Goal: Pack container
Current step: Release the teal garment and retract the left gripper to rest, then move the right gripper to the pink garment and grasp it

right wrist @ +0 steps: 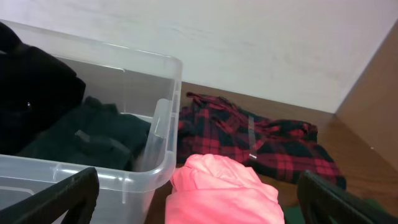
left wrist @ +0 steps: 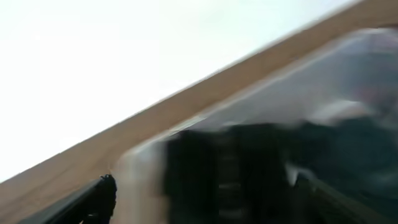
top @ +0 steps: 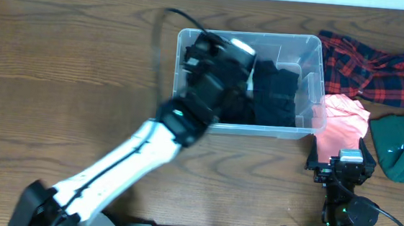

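Observation:
The clear plastic container (top: pixel 287 37) stands at the back middle of the table with black clothes (top: pixel 274 93) inside. My left gripper (top: pixel 208 54) is above the container's left half, blurred by motion. In the left wrist view its fingers (left wrist: pixel 202 199) are spread wide over a blurred black cloth (left wrist: pixel 230 168), so it is open. My right gripper (top: pixel 342 164) is open to the right of the container, just short of a pink folded garment (top: pixel 344 120). In the right wrist view that pink garment (right wrist: pixel 224 186) lies ahead between the fingers (right wrist: pixel 199 202), beside the container's corner (right wrist: pixel 163 118).
A red and black plaid garment (top: pixel 368 68) lies to the right of the container and also shows in the right wrist view (right wrist: pixel 261 140). A dark green garment (top: pixel 401 147) lies at the far right. Dark clothes (right wrist: pixel 87 134) fill the container's near end.

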You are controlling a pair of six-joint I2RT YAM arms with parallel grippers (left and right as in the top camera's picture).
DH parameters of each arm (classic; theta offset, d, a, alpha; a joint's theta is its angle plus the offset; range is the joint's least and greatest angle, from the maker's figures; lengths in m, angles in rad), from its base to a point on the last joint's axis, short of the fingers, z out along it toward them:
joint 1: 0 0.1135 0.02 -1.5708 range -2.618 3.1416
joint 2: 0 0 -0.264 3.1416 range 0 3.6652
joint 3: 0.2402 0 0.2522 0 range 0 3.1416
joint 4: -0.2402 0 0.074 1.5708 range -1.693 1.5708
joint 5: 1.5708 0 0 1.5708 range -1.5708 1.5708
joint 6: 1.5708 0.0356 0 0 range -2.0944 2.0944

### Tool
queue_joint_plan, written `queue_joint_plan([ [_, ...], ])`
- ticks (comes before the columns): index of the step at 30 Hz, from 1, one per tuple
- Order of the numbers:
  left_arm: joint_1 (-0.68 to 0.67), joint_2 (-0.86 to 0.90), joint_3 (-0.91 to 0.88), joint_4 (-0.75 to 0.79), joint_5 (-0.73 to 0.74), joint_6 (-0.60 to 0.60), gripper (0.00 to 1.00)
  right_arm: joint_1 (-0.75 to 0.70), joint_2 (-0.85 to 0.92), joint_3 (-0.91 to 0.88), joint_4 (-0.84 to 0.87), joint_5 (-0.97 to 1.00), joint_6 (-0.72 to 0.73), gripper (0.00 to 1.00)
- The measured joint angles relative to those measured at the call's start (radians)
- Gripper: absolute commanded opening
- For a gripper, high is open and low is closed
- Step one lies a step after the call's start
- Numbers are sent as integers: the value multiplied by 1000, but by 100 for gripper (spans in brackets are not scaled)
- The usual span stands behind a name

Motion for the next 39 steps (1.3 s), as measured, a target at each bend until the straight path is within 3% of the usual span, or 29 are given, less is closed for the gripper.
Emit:
queue_joint_plan([
  [10, 464, -79, 2, -142, -86, -10, 98, 0, 0, 0, 0, 0, 0, 99],
  [15, 614, -77, 2, -275, -95, -15, 98, 0, 0, 0, 0, 0, 0, 99],
  [27, 689, -77, 2, -362, -97, -19, 98, 0, 0, 0, 23, 5, -8, 99],
  [33, 689, -77, 2, -363, -97, -19, 98, 0, 0, 5, 153, -34, 24, 99],
  [39, 689, -77, 2, -363, -97, -19, 98, 0, 26, 178, -204, 23, 183, 99],
])
